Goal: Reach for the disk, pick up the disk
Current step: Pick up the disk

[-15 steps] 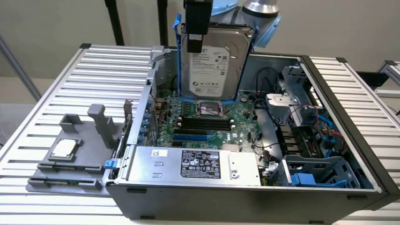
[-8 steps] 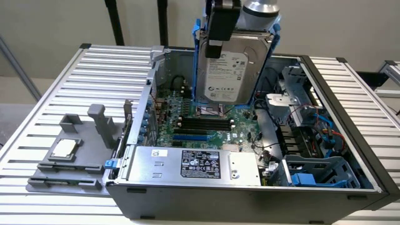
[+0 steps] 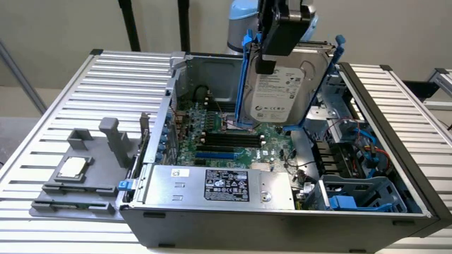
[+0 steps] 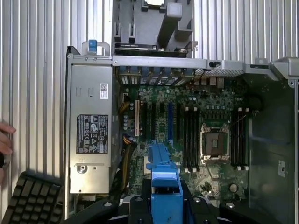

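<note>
- While the disk (image 3: 282, 84) hangs upright above the open case (image 3: 395, 159), clear of the motherboard (image 3: 233, 140), the pincer (image 3: 266, 66) grips its top edge.
- Judged best: keep it vertical, so the blue rails (image 4: 163, 186) don't catch on the case.
- A hand (image 4: 3, 144) and keyboard (image 4: 32, 198) sit on the bench (image 3: 56, 106), close together.

Printed labels, none legible

The flat silver-grey metal hard drive with blue plastic rails (image 3: 282, 87) bears a white printed label with a barcode; its wording cannot be read. The grey metal power supply box (image 3: 211, 185) at the front edge of the open computer case (image 3: 395, 137) carries a black label with white certification marks and a small white barcode sticker, both unreadable.
</note>
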`<action>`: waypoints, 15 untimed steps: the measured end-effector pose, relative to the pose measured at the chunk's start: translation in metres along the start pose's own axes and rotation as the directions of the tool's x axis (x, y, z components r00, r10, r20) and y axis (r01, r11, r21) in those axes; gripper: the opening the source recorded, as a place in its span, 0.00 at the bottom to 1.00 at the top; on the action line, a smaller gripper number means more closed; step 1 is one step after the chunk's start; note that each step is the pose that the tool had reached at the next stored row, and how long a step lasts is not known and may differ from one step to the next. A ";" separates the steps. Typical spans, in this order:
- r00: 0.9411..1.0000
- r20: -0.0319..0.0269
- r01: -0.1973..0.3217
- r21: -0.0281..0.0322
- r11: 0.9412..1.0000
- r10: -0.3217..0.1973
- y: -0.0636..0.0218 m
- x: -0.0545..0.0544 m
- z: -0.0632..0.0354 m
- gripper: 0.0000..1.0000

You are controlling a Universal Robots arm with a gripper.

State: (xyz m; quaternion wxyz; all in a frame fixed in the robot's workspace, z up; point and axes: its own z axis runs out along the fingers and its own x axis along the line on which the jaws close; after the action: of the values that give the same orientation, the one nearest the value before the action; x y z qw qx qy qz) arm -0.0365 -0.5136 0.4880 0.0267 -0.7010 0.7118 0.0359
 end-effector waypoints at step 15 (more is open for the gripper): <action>1.000 0.000 0.000 0.000 1.000 0.000 -0.0515 0.032 -0.0012 0.33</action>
State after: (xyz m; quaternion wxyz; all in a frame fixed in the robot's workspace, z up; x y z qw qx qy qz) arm 0.0145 -0.5460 0.4857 0.0268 -0.7010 0.7118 0.0359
